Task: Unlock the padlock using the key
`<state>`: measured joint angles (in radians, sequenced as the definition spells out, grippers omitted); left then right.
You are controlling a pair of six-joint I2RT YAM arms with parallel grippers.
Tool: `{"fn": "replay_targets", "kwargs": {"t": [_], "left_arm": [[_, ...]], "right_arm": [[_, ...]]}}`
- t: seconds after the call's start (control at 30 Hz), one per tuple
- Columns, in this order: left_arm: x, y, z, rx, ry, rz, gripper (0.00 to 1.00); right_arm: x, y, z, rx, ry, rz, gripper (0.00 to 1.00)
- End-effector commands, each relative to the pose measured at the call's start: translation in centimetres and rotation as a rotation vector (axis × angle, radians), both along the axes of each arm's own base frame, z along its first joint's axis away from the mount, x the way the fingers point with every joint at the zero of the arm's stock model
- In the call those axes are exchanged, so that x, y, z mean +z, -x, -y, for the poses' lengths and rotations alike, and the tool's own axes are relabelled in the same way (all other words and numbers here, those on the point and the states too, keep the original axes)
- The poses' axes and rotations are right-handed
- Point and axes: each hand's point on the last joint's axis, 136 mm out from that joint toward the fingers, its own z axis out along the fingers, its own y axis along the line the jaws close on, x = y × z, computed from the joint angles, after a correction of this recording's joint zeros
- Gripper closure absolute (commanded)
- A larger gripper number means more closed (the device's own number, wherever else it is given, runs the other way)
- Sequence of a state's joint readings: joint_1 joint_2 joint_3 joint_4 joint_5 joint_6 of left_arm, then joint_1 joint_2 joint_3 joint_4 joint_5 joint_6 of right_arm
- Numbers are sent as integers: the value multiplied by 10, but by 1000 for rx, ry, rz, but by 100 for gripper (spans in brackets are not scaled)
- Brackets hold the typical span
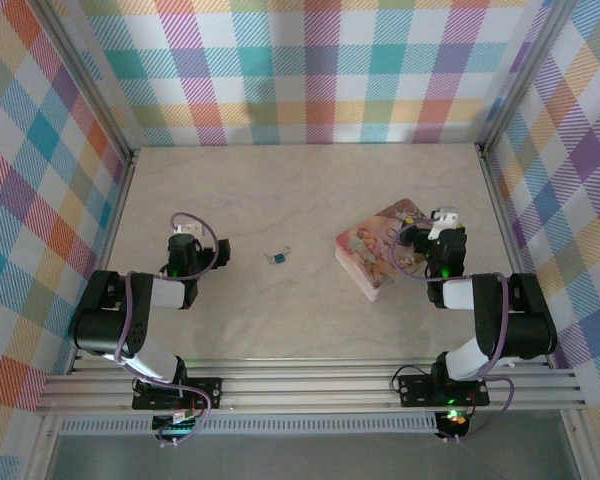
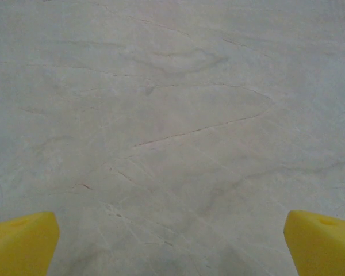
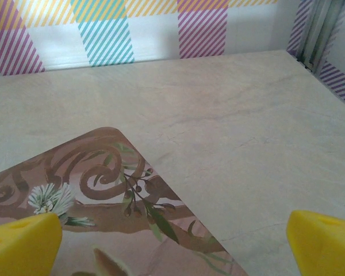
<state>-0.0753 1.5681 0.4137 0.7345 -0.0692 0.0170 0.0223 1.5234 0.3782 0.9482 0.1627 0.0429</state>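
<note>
While padlock [image 1: 279,258] lies on table [image 1: 310,190] near centre of top view, left of pink box [image 1: 378,252], arms [image 1: 130,320] sit apart from it on either side. Left gripper [image 2: 172,244]: jaws spread wide, empty, over bare table. Right gripper [image 3: 172,247]: jaws spread wide, empty, above box corner, yellow fingertips [image 3: 23,241] at lower frame corners.

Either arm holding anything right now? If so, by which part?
Nothing is held. Left jaws stand open over the table, right jaws open over the box edge. The padlock lies free on the table.
</note>
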Motion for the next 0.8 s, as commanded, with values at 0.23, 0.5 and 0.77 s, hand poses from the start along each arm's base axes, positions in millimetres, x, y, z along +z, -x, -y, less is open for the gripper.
{"fn": "replay_targets", "kwargs": {"t": [0.23, 0.5, 0.77], "left_arm": [[20, -12, -4, 0, -5, 74, 0], [19, -12, -4, -1, -5, 73, 0], [19, -12, -3, -1, -4, 73, 0]], "right_arm": [[-19, 4, -5, 27, -14, -77, 0], [-18, 4, -5, 27, -15, -77, 0], [-19, 3, -5, 32, -16, -80, 0]]}}
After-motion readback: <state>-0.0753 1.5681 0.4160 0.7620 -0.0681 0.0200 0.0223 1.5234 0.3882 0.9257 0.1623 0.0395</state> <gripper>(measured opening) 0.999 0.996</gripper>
